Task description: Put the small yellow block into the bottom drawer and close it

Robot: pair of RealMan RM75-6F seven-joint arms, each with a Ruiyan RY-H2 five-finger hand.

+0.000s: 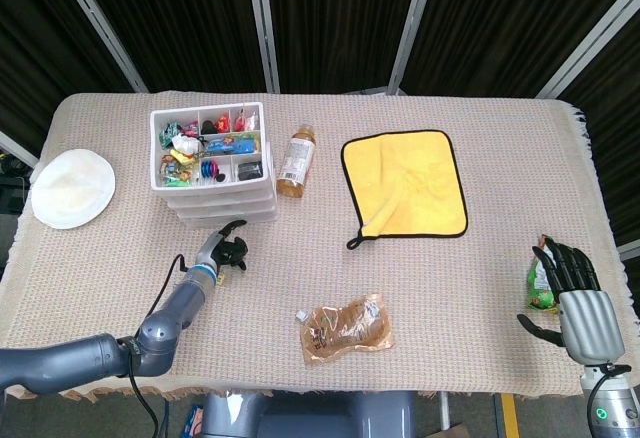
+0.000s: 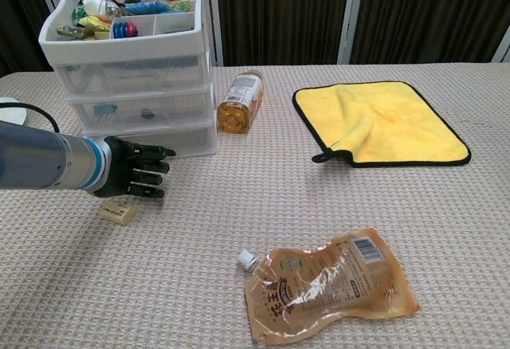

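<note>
— Two jobs wait for our left hand [image 2: 131, 175], and neither has begun. It hovers with fingers spread and pointing right, holding nothing, its fingertips [image 2: 165, 153] pointing along the front of the bottom drawer [image 2: 163, 139].

— Where's the yellow block [image 2: 116, 213]?

— On the table [image 2: 263, 190], just below and slightly behind the hand on the near side, toward the near left corner. It lies flat and free, apart from the drawer unit [image 2: 131, 66]. From the head camera the hand hides it.

— And the drawer looks closed?

— As far as we can tell, yes; its front sits flush with the two above it. So we judge the step in hand is opening it. We should hook our fingertips under the drawer's lip and draw straight toward us, slowly, because the unit is light plastic and could slide along the table instead of the drawer coming out.

— Could our other hand brace it?

— Our right hand [image 1: 574, 289] rests at the near right edge, fingers loosely spread and empty, beside a small green packet [image 1: 541, 286]. It's well apart from the unit, so we'd rely on a gentle pull.

— Anything in the way?

— A bottle [image 2: 240, 100] lies just right of the unit and a brown pouch [image 2: 328, 285] sits nearer the front edge; both are outside the drawer's path. We must simply not sweep the block away while pulling.
</note>
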